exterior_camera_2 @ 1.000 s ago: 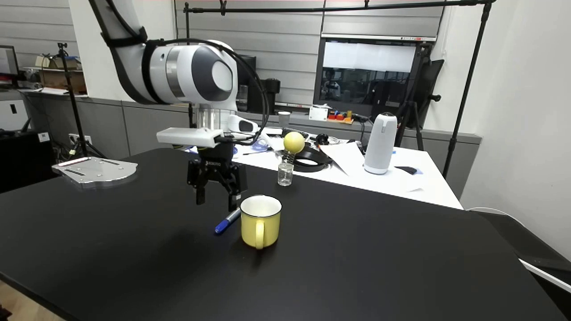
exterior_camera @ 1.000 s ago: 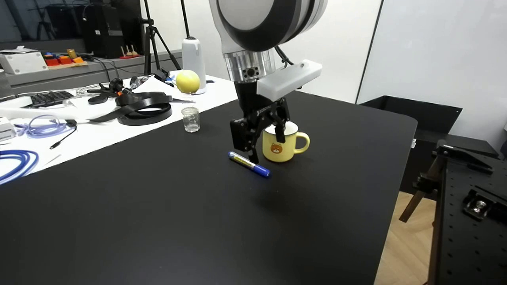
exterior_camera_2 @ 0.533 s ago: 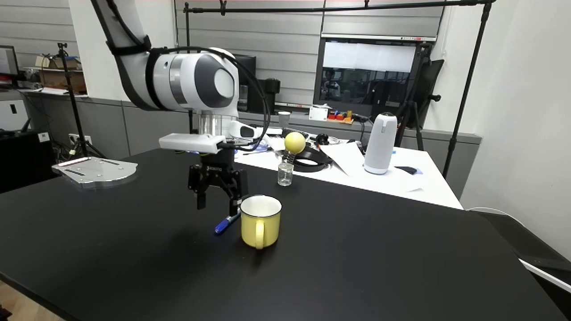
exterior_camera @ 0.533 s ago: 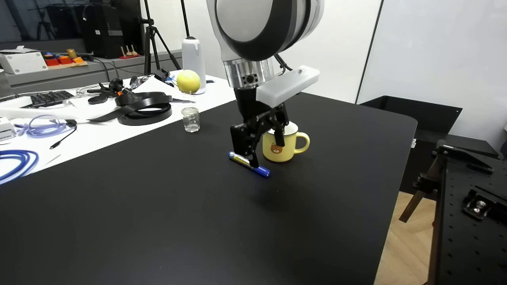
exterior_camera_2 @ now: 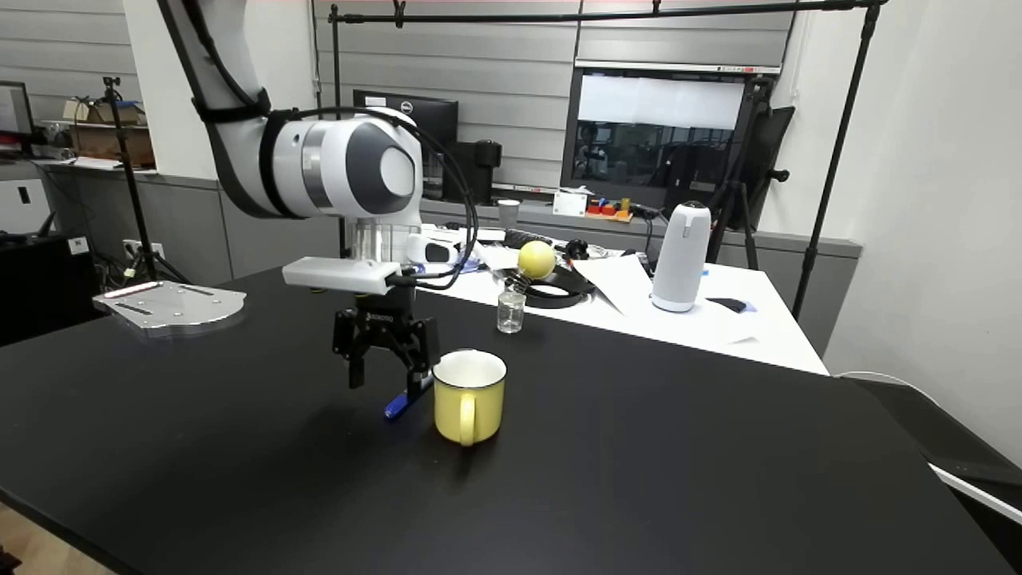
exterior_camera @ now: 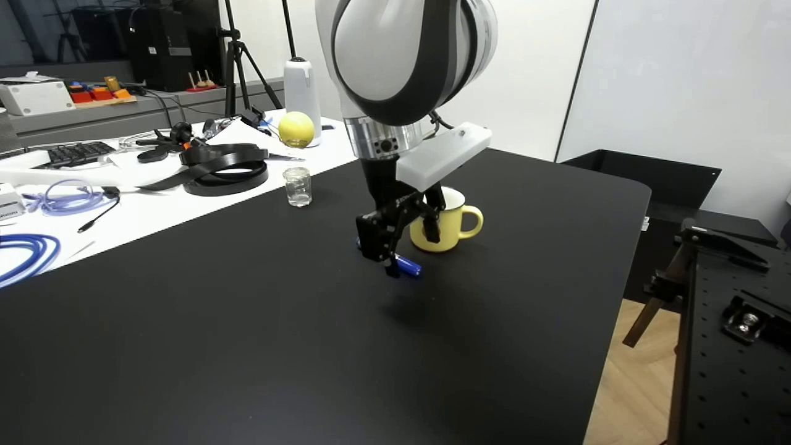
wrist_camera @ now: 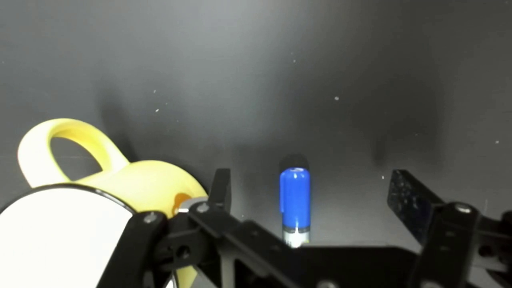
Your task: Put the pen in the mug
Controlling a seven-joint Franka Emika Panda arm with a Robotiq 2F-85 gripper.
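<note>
Hand (wrist_camera: 313, 186) gaping, fingers (wrist_camera: 223, 188) standing apart; wrist view showing pen (wrist_camera: 296, 200) lying on surface (wrist_camera: 256, 100) between fingertips, gap either side. In exterior view, hand masking pen's middle, blue cap (exterior_camera: 409, 266) protruding. Mug (exterior_camera_2: 451, 407) standing upright just beside.

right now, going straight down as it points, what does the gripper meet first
Probably the black tabletop: with the gripper open, the blue-capped marker shows between its fingers. One finger might graze the yellow mug first; depth is unclear.
</note>
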